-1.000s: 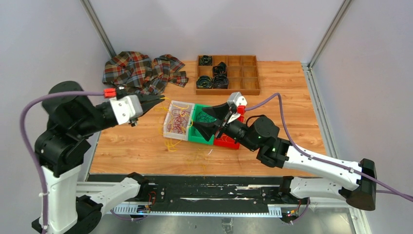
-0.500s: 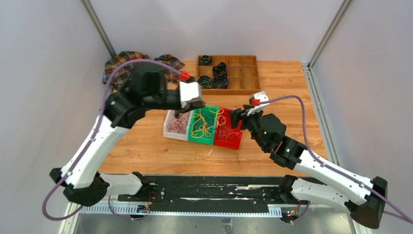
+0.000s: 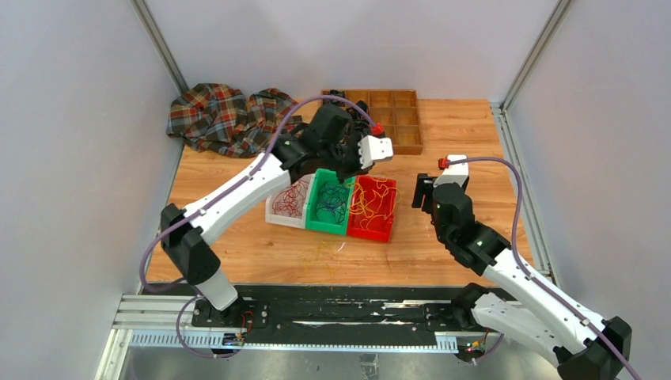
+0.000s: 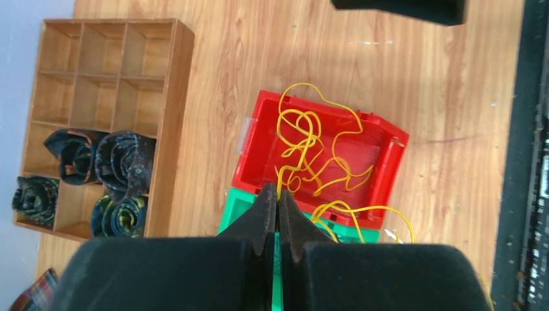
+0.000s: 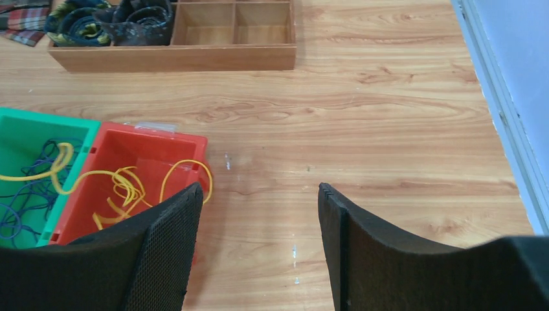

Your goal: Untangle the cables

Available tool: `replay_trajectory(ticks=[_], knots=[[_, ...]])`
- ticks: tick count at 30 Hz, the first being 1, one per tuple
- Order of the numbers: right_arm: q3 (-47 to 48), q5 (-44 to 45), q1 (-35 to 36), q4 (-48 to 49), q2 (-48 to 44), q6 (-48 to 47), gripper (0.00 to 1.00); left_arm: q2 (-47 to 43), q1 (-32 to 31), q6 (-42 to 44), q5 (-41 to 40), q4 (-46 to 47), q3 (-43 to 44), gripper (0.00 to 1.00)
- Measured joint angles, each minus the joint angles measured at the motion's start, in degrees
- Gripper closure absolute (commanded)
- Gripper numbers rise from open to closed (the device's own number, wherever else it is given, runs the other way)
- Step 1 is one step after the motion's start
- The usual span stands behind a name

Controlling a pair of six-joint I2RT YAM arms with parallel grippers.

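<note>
Pincer at left (image 4: pixel 278 196) closed tight, seemingly nipping yellow cable (image 4: pixel 309 137).

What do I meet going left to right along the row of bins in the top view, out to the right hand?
White bin holding red cables → green bin holding dark blue cables → red bin holding yellow cables → right hand, open.

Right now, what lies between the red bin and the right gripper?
Only bare tabletop separates red bin and open right gripper; the top view shows it.
</note>
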Motion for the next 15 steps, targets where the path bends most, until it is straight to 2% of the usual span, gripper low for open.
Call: replay_trajectory(ticks=[15], knots=[[-1.0,0.5,-2.4,-3.6,-3.0,0.3,0.35,13.7,-3.3,1.0,-10.6,9.7,-2.3,0.99]])
